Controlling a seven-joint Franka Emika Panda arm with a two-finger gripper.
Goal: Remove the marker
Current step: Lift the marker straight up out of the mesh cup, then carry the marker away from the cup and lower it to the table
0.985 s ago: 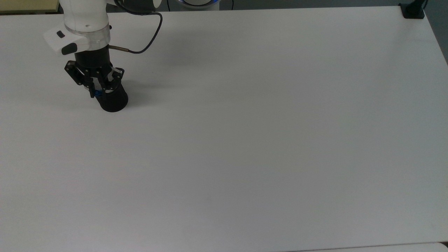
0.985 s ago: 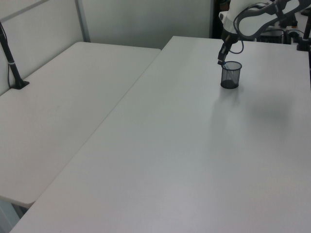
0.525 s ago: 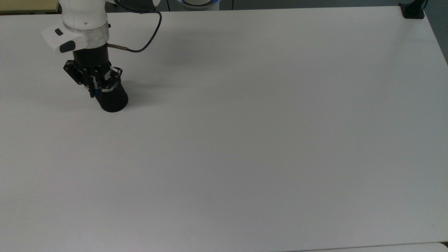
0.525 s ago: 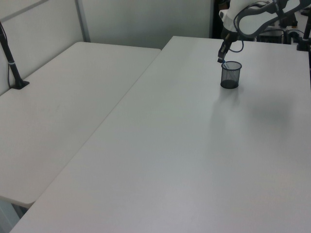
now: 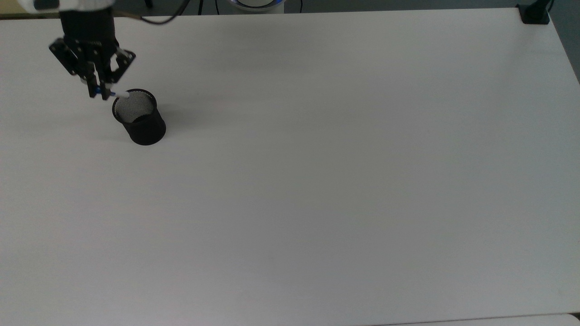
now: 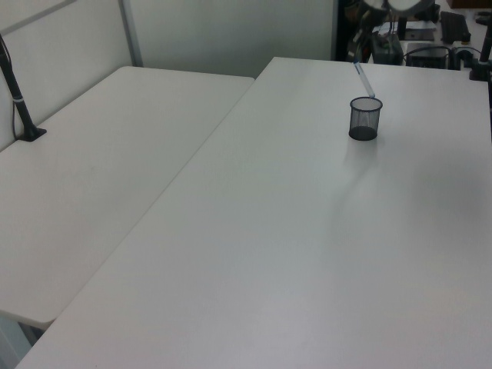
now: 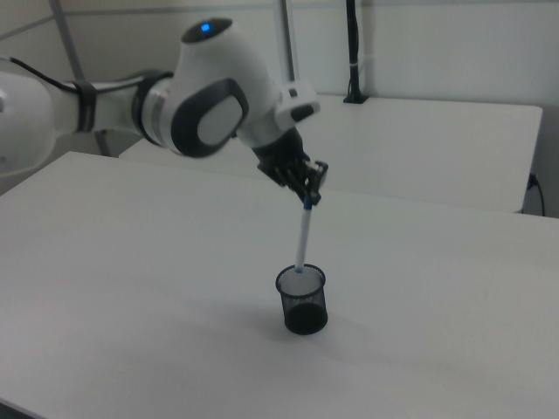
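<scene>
Up near the top view's left corner, the black robot gripper (image 5: 100, 92) has its fingers closed tight on the blue end of the slim white marker (image 5: 118, 94). A short white piece of the marker pokes out toward the top view's right, reaching the rim of the round black mesh cup (image 5: 140, 117). The cup stands upright on the big white tabletop (image 5: 344, 172), and its mesh bottom looks bare.

Over in the left view, the marker (image 6: 364, 81) is a thin tilted stick above the mesh cup (image 6: 364, 118), with its low end at the rim.

From the right view, the gripper (image 7: 307, 196) pinches the blue top of the marker (image 7: 303, 239). Its long white body hangs almost straight down, leaning a bit, and the bottom tip is just at the cup's (image 7: 303, 301) open mouth.
</scene>
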